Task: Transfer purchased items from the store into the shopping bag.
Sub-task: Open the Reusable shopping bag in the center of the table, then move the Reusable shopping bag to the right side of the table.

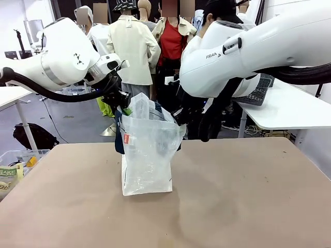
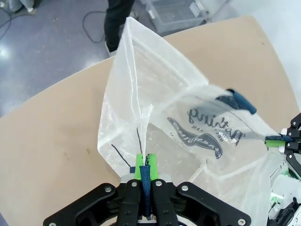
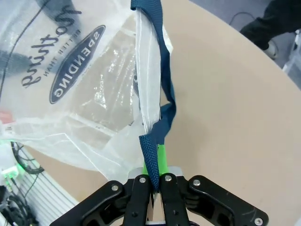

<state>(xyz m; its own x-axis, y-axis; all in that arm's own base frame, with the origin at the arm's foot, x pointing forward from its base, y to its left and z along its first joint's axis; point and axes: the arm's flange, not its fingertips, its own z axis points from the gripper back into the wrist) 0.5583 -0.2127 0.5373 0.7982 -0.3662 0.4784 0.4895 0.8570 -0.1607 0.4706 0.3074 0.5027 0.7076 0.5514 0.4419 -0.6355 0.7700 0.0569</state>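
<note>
Two blue straps (image 3: 160, 117) are pinched tight, one by the left gripper (image 2: 145, 165), one by the right gripper (image 3: 153, 162). The shopping bag (image 1: 147, 155) stands on the table (image 1: 248, 196) in the middle of the front view. It is likely held open so things can drop in.

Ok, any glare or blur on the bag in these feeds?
Front view: bag sharp, evenly lit, faint shadow on the table. Left wrist view: logo clear, no blur around the left claw. Right wrist view: strap crisp in the right claw, bright sheen on the plastic, lettering upside down.
</note>
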